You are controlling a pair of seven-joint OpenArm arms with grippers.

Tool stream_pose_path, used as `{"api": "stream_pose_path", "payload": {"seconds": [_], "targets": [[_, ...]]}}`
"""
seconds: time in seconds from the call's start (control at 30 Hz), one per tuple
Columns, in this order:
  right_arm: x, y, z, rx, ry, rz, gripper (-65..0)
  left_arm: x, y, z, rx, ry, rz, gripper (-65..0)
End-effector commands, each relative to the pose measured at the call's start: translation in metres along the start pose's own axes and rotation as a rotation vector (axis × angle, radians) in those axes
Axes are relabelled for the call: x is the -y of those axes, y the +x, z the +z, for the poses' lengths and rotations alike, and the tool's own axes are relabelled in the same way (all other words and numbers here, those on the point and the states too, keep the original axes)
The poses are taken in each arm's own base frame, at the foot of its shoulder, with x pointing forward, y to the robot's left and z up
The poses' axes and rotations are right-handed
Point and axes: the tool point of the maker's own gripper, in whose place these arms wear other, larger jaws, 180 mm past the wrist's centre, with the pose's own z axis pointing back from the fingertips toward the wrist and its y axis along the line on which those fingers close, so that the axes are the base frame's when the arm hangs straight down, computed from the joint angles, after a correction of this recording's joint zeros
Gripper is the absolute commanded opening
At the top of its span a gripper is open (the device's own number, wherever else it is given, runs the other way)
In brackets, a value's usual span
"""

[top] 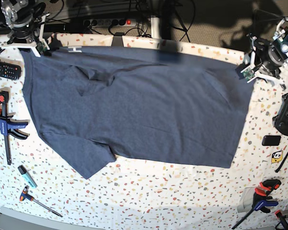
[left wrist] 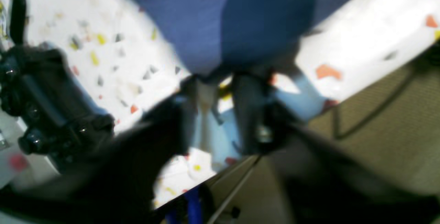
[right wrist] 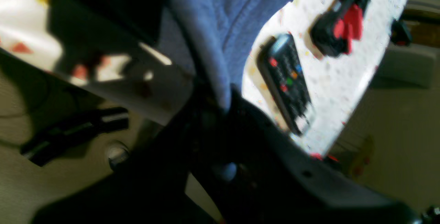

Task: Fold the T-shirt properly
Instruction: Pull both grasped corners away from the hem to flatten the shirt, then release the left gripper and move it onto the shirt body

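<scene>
- My left gripper (left wrist: 221, 93): the two fingers (left wrist: 247, 114) stand apart with bare table showing in the gap. The hem corner of the T-shirt (left wrist: 206, 21) ends right at their tips, at 12 o'clock. The blur hides whether the cloth touches them.
- My right gripper (right wrist: 223, 114): a fold of blue cloth runs down into my dark jaws. I cannot tell whether they pinch it or stand loose around it.
- In the base view, the T-shirt lies spread plain side up across the terrazzo table (top: 149, 191). I am at its 10 and 2 o'clock corners, and one sleeve points to 7 o'clock.
- A black gamepad (left wrist: 44, 103) sits at 9 o'clock from my left fingers, smeared.
- A remote control (right wrist: 287, 83) and a red-handled clamp (right wrist: 340, 28) lie at 2 o'clock from my right jaws, clear of the cloth.
</scene>
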Motion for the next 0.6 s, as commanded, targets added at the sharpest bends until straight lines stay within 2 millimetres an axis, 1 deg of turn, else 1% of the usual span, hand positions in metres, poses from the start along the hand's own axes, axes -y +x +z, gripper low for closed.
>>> {"api": "stream_pose_path", "payload": {"seconds": [0.0,0.03,0.07,0.17,0.27,0.33,0.4,0.47,0.57], "targets": [[0.014,0.005,0.003,0.018,-0.045,0.007,-50.5,0.024,-0.014,0.002,-0.055,-0.099,-0.012,-33.3],[0.015,0.006,0.004,0.018,-0.045,0.004,-47.3,0.024,-0.014,0.003,-0.063,-0.098,-0.015,-30.6],[0.016,0.005,0.004,0.012,-0.048,0.004,-46.0,0.024,-0.015,0.003,-0.073,-0.098,-0.018,-29.8],[0.019,0.011,0.008,0.026,-0.058,0.002,-46.1,0.021,-0.018,0.007,-0.088,-0.091,-0.031,-29.8],[0.025,0.024,0.015,0.062,-0.073,-0.003,-46.1,0.012,-0.023,0.012,-0.101,-0.071,-0.056,-29.8],[0.029,0.033,0.020,0.088,-0.085,-0.007,-46.1,0.004,-0.022,0.015,-0.094,-0.048,-0.058,-29.8],[0.033,0.041,0.026,0.111,-0.089,-0.021,-46.1,-0.003,-0.012,0.019,-0.044,-0.013,-0.048,-29.8],[0.033,0.050,0.031,0.144,-0.076,-0.049,-46.1,-0.006,0.003,0.023,0.018,0.007,-0.046,-29.8],[0.027,0.063,0.034,0.201,-0.026,-0.118,-46.1,-0.004,0.034,0.032,0.123,0.019,-0.059,-29.8]]}}
